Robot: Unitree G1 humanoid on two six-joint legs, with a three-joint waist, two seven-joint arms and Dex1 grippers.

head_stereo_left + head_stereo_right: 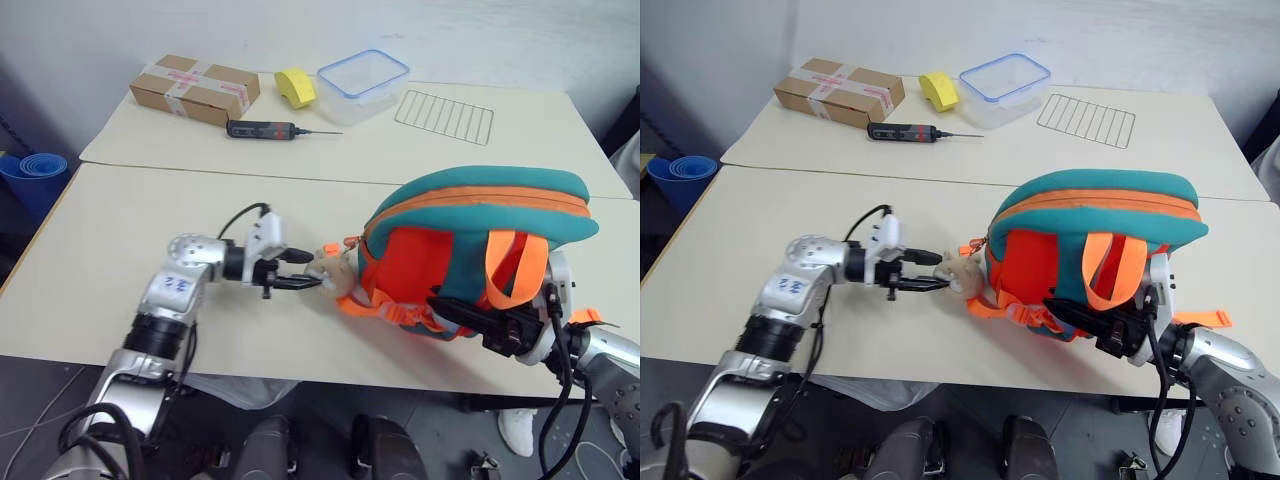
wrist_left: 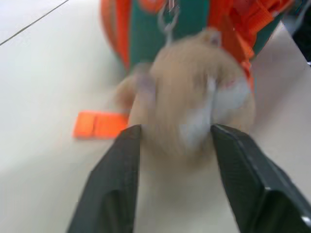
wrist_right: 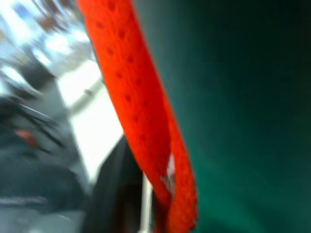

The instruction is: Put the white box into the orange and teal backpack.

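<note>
The left tool (image 1: 298, 270) is held open, its two fingers (image 2: 119, 184) set either side of the plush toy (image 2: 194, 107) hanging from the backpack (image 1: 480, 250), with nothing clamped. A closing there could drag the backpack along the desk (image 1: 130, 250) by its toy. The right tool (image 1: 1110, 335) is against an orange strap (image 3: 141, 121) beneath the backpack; its opening cannot be told. The white box is not seen outside the backpack.
</note>
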